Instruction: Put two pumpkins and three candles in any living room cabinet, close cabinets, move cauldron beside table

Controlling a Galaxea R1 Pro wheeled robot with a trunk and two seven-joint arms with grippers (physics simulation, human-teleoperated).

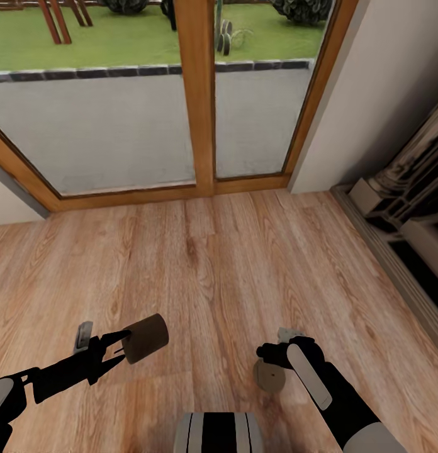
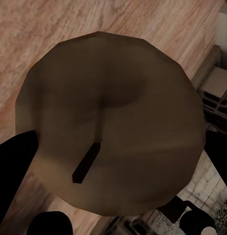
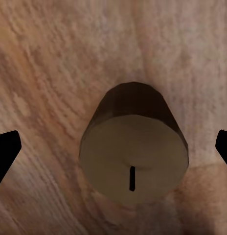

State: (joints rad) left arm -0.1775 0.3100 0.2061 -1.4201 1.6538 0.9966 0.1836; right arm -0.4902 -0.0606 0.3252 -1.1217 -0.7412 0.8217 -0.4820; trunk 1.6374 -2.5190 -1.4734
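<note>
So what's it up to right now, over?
Left gripper shut on candle. Right gripper open over second candle. Bare wood floor ahead, glass doors beyond.

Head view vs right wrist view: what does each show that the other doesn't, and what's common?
Head view alone: the glass doors with the lawn beyond, the left gripper holding a candle tipped on its side, and an ornate fireplace along the right-hand wall.

Right wrist view alone: the second candle's top face close up, with its short dark wick, and a fingertip at each side, apart from the wax.

Both: the wood floor and that second candle at the right gripper.
</note>
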